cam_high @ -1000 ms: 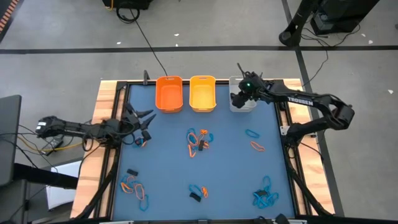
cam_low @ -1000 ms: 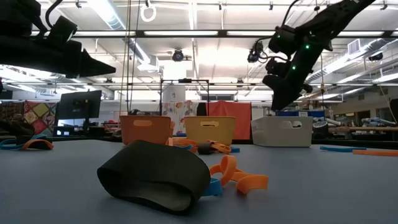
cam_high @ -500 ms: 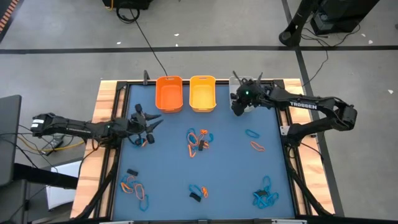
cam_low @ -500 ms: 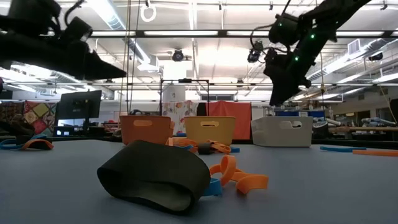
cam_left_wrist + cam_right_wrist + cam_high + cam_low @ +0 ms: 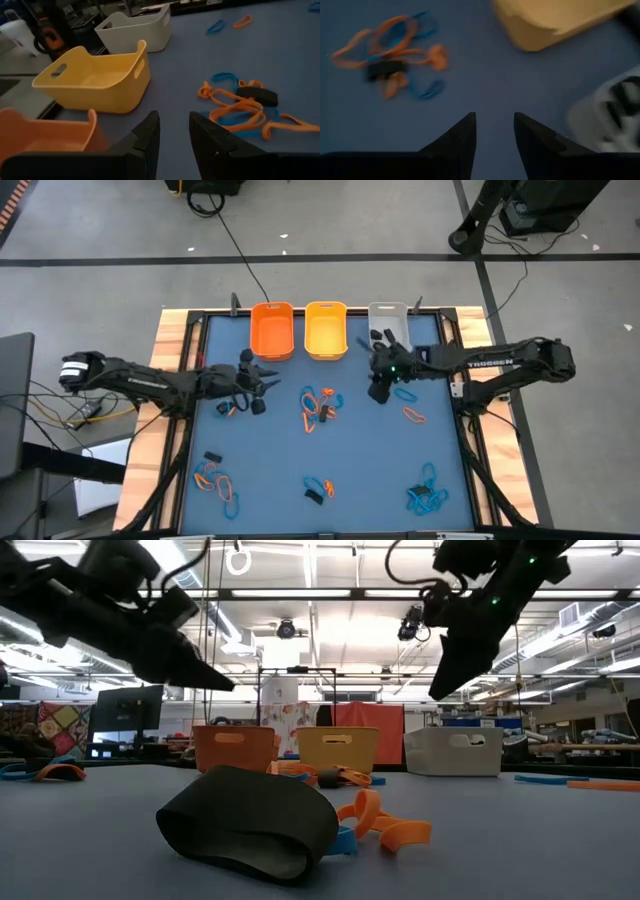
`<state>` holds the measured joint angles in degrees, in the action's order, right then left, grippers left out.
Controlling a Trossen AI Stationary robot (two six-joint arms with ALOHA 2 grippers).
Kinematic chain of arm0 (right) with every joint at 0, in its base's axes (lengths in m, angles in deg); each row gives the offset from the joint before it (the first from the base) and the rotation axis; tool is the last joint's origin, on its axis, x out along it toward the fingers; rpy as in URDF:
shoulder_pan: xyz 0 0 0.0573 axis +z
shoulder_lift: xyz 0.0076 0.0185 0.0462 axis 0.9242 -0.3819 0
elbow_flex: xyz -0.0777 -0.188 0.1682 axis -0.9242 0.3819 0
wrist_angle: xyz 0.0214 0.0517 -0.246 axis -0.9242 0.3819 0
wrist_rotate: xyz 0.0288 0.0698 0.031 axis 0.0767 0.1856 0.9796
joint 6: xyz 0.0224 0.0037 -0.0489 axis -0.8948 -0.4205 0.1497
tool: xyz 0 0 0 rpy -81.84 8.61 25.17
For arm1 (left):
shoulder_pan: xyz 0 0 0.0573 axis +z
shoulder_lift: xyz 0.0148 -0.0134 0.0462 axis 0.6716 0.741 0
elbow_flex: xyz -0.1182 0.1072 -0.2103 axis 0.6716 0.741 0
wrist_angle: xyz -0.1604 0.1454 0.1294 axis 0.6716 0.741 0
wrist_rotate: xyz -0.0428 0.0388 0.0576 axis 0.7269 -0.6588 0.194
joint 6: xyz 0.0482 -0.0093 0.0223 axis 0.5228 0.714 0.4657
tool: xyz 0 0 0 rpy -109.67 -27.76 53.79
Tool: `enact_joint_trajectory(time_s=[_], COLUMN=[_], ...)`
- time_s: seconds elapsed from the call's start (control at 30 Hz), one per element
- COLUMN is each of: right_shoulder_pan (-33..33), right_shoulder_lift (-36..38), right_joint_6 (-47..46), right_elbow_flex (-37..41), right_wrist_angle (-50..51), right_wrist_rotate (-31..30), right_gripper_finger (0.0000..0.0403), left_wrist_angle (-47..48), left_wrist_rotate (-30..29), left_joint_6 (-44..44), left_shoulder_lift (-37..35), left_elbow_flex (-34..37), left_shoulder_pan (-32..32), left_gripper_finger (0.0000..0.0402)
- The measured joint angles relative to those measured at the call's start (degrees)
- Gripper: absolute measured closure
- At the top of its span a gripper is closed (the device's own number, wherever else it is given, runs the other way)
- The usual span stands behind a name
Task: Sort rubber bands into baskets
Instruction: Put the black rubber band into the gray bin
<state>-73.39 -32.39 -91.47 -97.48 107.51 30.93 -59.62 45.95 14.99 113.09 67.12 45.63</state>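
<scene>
**A:** Where are the two pincers?

**B:** The left pincer point(image 5: 262, 387) hangs above the tabletop point(image 5: 370, 450), just short of the orange basket point(image 5: 271, 331). Its jaws are a little spread, with a narrow gap and nothing between them. The right pincer point(image 5: 378, 392) hangs near the grey-white basket point(image 5: 388, 320), also slightly spread and empty.

**A:** And the rubber bands?

**B:** Scattered in small heaps. The central tangle point(image 5: 318, 406) lies between the two pincers. A blue and orange pair point(image 5: 408, 406) sits just beside the right pincer, away from the baskets. An orange loop point(image 5: 226, 407) lies just beside the left pincer. Other heaps lie well apart from either one, at the near-left point(image 5: 216, 478), near-middle point(image 5: 319, 489) and near-right point(image 5: 425, 496). A few dark bands already show inside the grey-white basket.

**A:** How will they handle?

**B:** Light and floppy, I'd judge. The blue and orange ones are thin flat strips that sag into loose loops. The black band point(image 5: 250, 823) in the low view is wider and chunkier, matte, and holds an oval shape. The yellow-orange basket point(image 5: 95, 77) is smooth hard plastic with handle slots.

**A:** Where to take hold?

**B:** On a stretch of loop that stands proud of the tabletop, or across the black band's width. In the tangle the loops overlap, so one pinch will likely drag neighbours of another colour along. A strand at the edge of the heap looks safer.
</scene>
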Motion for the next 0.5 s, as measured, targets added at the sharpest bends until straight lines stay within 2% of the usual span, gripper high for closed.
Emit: enact_joint_trajectory(time_s=[0.23,0.4,0.5], right_shoulder_pan=[8.27,13.58,16.60], right_shoulder_lift=[-0.02,-0.02,-0.02], right_joint_6=[-7.35,-16.65,-21.54], right_elbow_flex=[0.01,0.00,0.00], right_wrist_angle=[4.42,14.71,19.88], right_wrist_rotate=[-0.45,-1.16,0.93], right_gripper_finger=[0.0259,0.0259,0.0259], left_wrist_angle=[-7.20,-7.82,-7.68], left_wrist_rotate=[1.53,1.44,1.82], left_joint_6=[-1.02,-10.72,-16.37], left_shoulder_lift=[11.03,16.22,18.14], left_elbow_flex=[-2.98,-4.13,-4.24], left_shoulder_pan=[-0.17,-0.18,-0.63], left_gripper_finger=[0.0291,0.0291,0.0291])
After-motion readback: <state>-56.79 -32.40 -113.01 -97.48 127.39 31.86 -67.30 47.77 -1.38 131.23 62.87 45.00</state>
